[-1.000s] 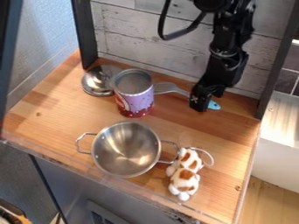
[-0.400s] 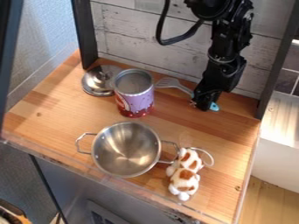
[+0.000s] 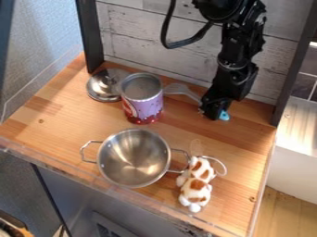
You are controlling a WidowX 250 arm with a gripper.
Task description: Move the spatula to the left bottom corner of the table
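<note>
The gripper [image 3: 212, 113] has closed on the handle [image 3: 224, 116] of the spatula [image 3: 193, 96]; the blade [image 3: 176, 88] points away from it toward the can [image 3: 143, 99]; I'd secure the grip, then lift clear of can and pot [image 3: 134, 158].

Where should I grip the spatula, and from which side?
Probably by the spatula's slim blue handle, from above: it extends away from the purple can, whereas the broad head lies right beside it. The end effector is at the handle.
</note>
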